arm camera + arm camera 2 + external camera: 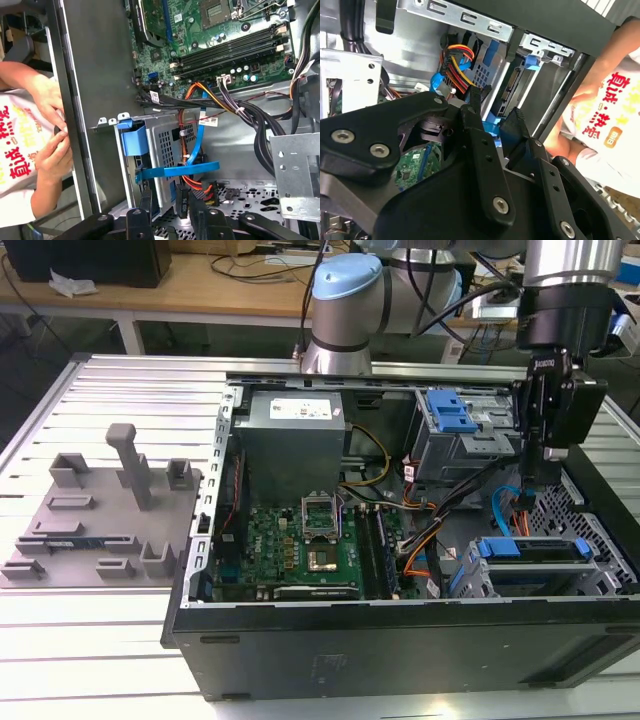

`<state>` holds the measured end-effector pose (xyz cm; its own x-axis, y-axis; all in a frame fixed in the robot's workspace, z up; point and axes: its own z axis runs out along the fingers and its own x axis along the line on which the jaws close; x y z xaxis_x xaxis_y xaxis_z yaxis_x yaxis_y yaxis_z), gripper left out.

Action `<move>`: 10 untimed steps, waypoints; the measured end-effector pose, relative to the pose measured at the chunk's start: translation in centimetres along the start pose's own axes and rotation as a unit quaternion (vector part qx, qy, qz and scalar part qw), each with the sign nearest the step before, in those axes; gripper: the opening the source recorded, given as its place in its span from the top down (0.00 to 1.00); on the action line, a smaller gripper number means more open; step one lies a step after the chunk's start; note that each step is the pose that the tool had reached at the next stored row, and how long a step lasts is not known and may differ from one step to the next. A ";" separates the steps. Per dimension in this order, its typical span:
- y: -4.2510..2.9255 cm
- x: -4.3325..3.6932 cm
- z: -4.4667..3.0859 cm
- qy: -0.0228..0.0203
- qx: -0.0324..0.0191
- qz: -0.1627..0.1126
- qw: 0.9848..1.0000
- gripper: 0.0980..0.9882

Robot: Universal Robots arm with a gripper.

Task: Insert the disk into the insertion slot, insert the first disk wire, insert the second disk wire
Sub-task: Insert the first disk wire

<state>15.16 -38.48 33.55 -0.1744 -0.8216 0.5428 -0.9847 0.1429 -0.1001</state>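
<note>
The disk (530,550), in its blue carrier (134,139), sits inside the insertion slot (592,530), the grey perforated cage (167,145) at the case's front corner on the exterior view's right. My gripper (545,458) hangs down into the case just behind that cage. Its fingers (145,200) stand apart, open, clear of the disk's rear end (495,111). The first disk wire (186,150), a red, orange and black bundle (457,67), ends in a black plug beside the fingers. The second disk wire (180,171), flat and blue (503,502), loops across the cage just ahead of the fingertips.
A taller grey cage with a blue latch (450,415) stands to the left of my gripper on the exterior view. The motherboard (310,545) and black cable bundles (250,117) fill the case floor. A person's hands (50,150) rest outside the case wall. A grey fixture plate (95,515) lies on the exterior view's left.
</note>
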 end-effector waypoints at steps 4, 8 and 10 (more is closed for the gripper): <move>0.04 -0.24 0.20 0.009 0.002 0.000 1.000 0.63; 0.06 -0.36 0.15 0.036 0.007 -0.003 0.999 0.63; 0.09 -0.50 0.19 0.041 0.008 -0.003 0.999 0.64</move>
<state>15.15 -38.17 33.11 -0.1692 -0.7738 0.6104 -0.9856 0.1293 -0.1093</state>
